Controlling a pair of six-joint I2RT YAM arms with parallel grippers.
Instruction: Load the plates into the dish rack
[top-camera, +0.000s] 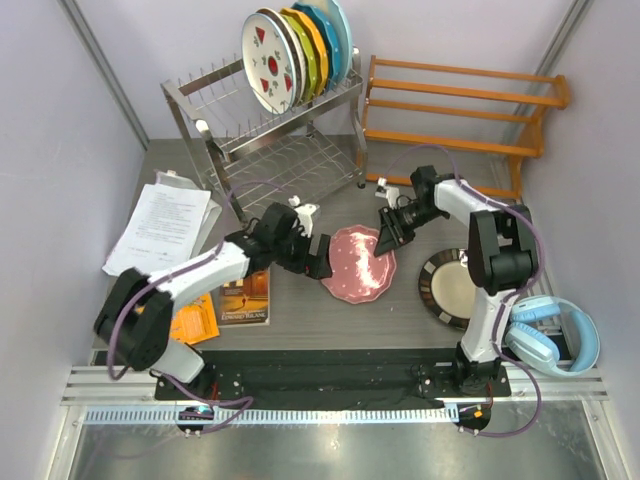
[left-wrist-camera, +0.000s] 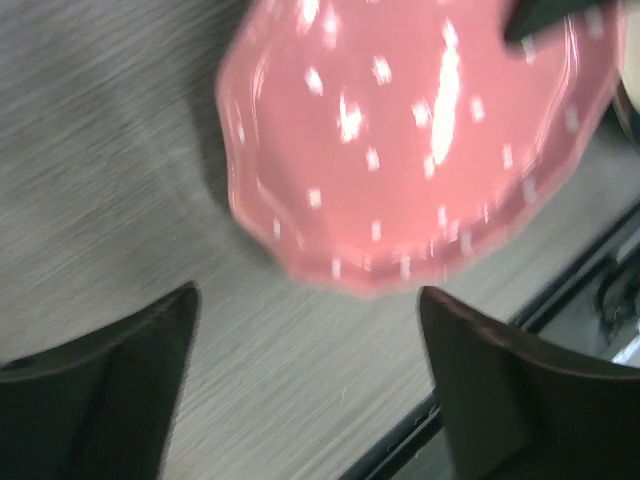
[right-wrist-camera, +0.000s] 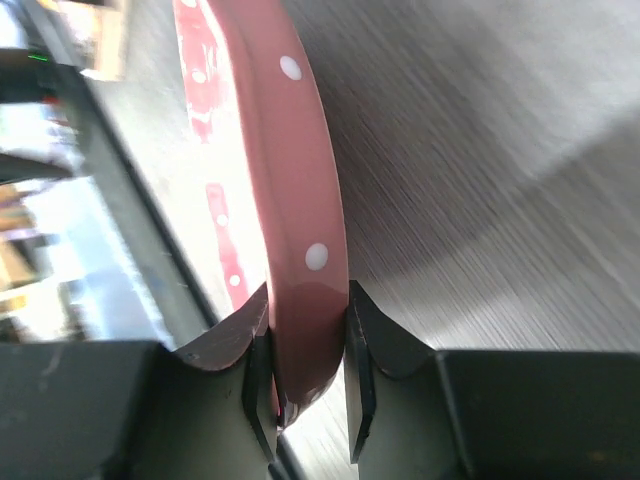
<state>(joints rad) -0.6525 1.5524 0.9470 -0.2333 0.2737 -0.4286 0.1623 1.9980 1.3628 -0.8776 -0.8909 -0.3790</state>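
Observation:
The pink polka-dotted plate (top-camera: 358, 263) is at the table's middle. My right gripper (top-camera: 386, 232) is shut on its far right rim, and the right wrist view shows the rim (right-wrist-camera: 300, 180) clamped between the jaws of that gripper (right-wrist-camera: 308, 340). My left gripper (top-camera: 318, 262) is open and empty beside the plate's left edge; the left wrist view shows the plate (left-wrist-camera: 420, 130) just beyond that gripper (left-wrist-camera: 305, 300). The dark brown-rimmed plate (top-camera: 445, 287) lies flat by the right arm. The steel dish rack (top-camera: 270, 140) holds the watermelon plate (top-camera: 268, 62) upright on its top tier.
Behind the watermelon plate stand a pale plate, then yellow-green (top-camera: 305, 45), orange and blue plates. An orange wooden shelf (top-camera: 455, 110) is at the back right. Papers (top-camera: 165, 225), a book (top-camera: 245, 295) and an orange packet lie left. Blue headphones (top-camera: 555, 335) lie right.

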